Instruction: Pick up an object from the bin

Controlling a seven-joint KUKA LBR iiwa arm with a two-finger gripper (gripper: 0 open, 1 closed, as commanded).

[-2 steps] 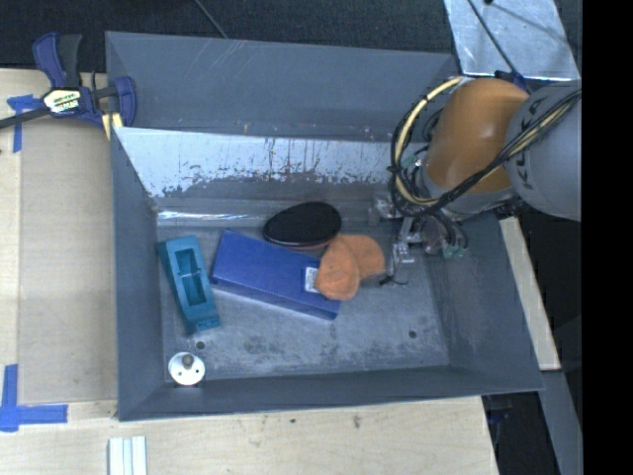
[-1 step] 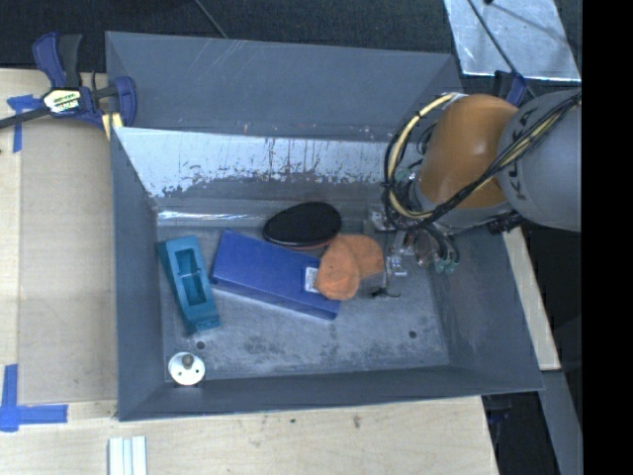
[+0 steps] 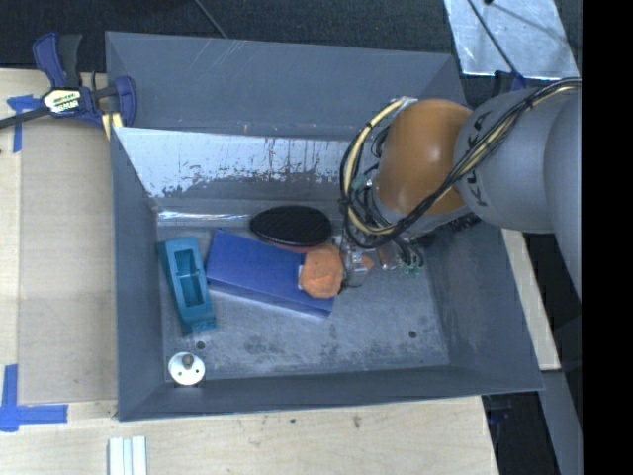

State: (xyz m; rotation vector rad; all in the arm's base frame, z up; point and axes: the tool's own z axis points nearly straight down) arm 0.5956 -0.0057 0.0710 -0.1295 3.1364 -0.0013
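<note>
My gripper (image 3: 356,261) is low in the middle of the bin, coming in from the right under the arm's orange dome. Its tip sits right against the right side of a small round orange lump (image 3: 318,274). That lump rests on the right end of a flat dark-blue box (image 3: 259,270), which lies slanted on the bin floor. A black oval object (image 3: 291,227) lies just behind the box, up-left of the gripper. Whether the orange lump is gripped is not clear from this view.
A light-blue oblong piece (image 3: 188,284) lies along the left of the floor, with a small white round cap (image 3: 186,368) in the front-left corner. The arm and its cables cover the bin's right back part. Bare floor lies to the front right.
</note>
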